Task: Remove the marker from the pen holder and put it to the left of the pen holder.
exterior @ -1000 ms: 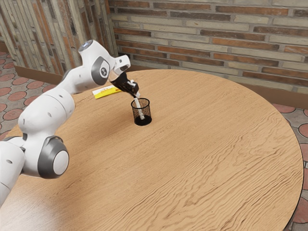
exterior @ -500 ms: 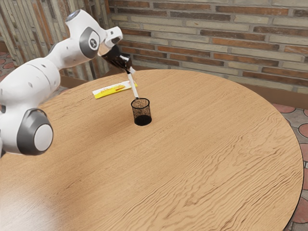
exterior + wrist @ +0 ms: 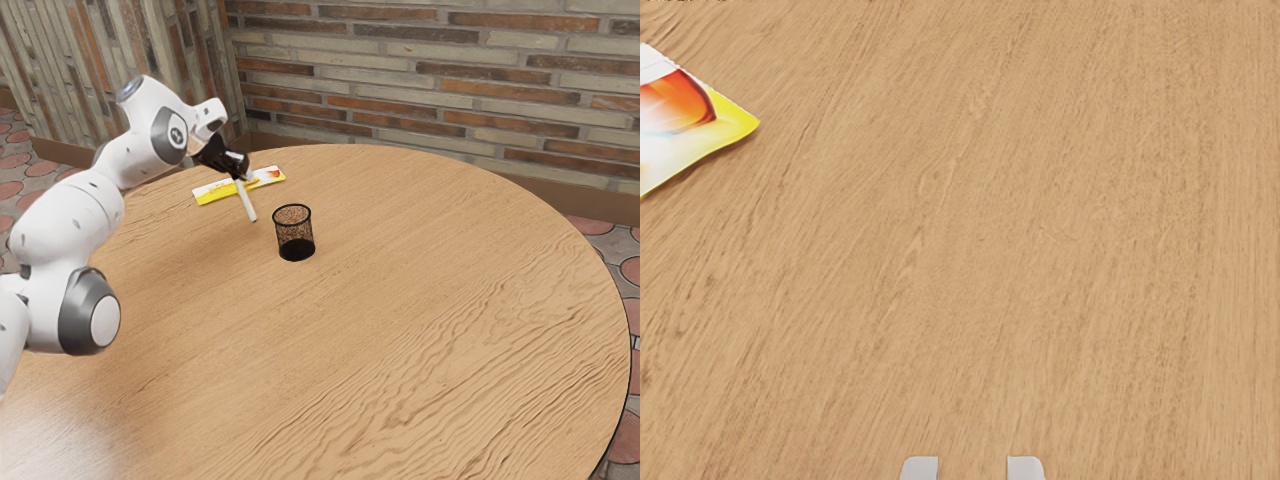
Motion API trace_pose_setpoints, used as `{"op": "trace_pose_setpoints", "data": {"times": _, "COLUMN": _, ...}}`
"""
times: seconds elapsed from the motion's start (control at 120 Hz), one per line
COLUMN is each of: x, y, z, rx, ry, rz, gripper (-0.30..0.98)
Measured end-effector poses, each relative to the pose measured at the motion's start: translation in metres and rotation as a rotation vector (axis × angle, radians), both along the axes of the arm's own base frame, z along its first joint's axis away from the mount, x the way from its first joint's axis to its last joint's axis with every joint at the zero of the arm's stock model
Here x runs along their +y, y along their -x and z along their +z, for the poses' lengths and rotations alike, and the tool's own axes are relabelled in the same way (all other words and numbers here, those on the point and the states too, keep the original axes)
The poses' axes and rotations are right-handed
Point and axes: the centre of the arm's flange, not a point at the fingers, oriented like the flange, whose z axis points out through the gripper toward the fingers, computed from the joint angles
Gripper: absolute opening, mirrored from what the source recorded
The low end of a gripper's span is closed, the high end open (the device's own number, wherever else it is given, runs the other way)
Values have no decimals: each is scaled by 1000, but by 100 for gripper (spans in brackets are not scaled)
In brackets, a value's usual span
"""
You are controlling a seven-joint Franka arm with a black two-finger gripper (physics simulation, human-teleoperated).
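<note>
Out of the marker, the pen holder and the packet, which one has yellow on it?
The flat packet: it has yellow and white on it. The mesh pen holder is black, and the marker is white.

It looks like a casual sitting or dining spot, in a home or a café, though I can't tell which. The round wooden table (image 3: 420,300), broad and pale with strong grain, suggests it. Behind the table runs a wall of long, thin bricks (image 3: 420,80) in cream, rust and grey, with a brown baseboard (image 3: 600,204) below. Beyond the table's edge lies a floor of rounded reddish pavers (image 3: 632,271) set in grey, rather patio-like. A bright yellow-and-white packet (image 3: 212,196) on the table adds an everyday touch.
</note>
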Motion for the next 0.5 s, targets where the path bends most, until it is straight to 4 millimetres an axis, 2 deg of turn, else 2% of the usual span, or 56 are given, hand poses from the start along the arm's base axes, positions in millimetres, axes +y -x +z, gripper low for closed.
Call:
{"op": "trace_pose_setpoints", "data": {"times": 0.067, "x": 1, "y": 0, "z": 0, "rx": -9, "ry": 5, "rz": 1, "gripper": -6}}
{"op": "trace_pose_setpoints", "data": {"times": 0.233, "x": 9, "y": 1, "z": -4, "rx": -18, "ry": 29, "rz": 1, "gripper": 31}}
{"op": "trace_pose_setpoints", "data": {"times": 0.283, "x": 10, "y": 2, "z": 9, "rx": -28, "ry": 27, "rz": -1, "gripper": 39}}
{"op": "trace_pose_setpoints", "data": {"times": 0.317, "x": 10, "y": 6, "z": 36, "rx": -33, "ry": 22, "rz": -1, "gripper": 43}}
{"op": "trace_pose_setpoints", "data": {"times": 0.367, "x": 2, "y": 25, "z": 120, "rx": -58, "ry": -6, "rz": -6, "gripper": 48}}
{"op": "trace_pose_setpoints", "data": {"times": 0.392, "x": -17, "y": 44, "z": 169, "rx": -63, "ry": -26, "rz": -26, "gripper": 51}}
{"op": "trace_pose_setpoints", "data": {"times": 0.425, "x": -47, "y": 73, "z": 216, "rx": -48, "ry": -57, "rz": -66, "gripper": 53}}
{"op": "trace_pose_setpoints", "data": {"times": 0.458, "x": -85, "y": 107, "z": 245, "rx": 6, "ry": -92, "rz": -134, "gripper": 56}}
{"op": "trace_pose_setpoints", "data": {"times": 0.5, "x": -139, "y": 148, "z": 261, "rx": 104, "ry": -154, "rz": -240, "gripper": 58}}
